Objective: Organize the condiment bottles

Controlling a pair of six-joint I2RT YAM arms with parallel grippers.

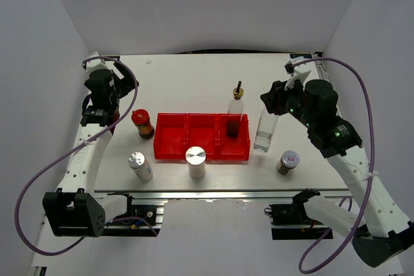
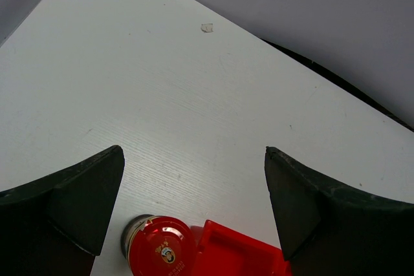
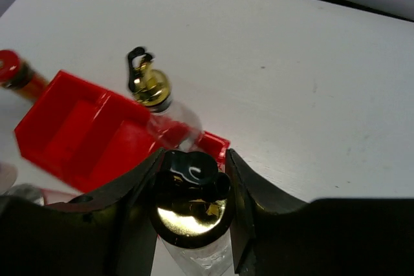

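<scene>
My right gripper [image 1: 275, 103] is shut on the gold-spouted neck of a clear glass bottle [image 1: 266, 132], held upright just right of the red tray [image 1: 169, 141]; it also shows in the right wrist view [image 3: 193, 193]. The other glass bottle [image 1: 236, 113] stands in the tray's right compartment. My left gripper [image 1: 121, 81] is open and empty, above and left of the red-lidded dark jar [image 1: 142, 124], whose lid shows low between my fingers [image 2: 158, 247]. Two silver cylinders [image 1: 139, 165] [image 1: 195, 161] stand in front of the tray. The short silver-lidded jar [image 1: 287, 162] stands front right.
The tray's left and middle compartments hold nothing. White walls close in the table on three sides. The metal rail [image 1: 207, 193] with both arm bases runs along the near edge. Cables loop beside each arm.
</scene>
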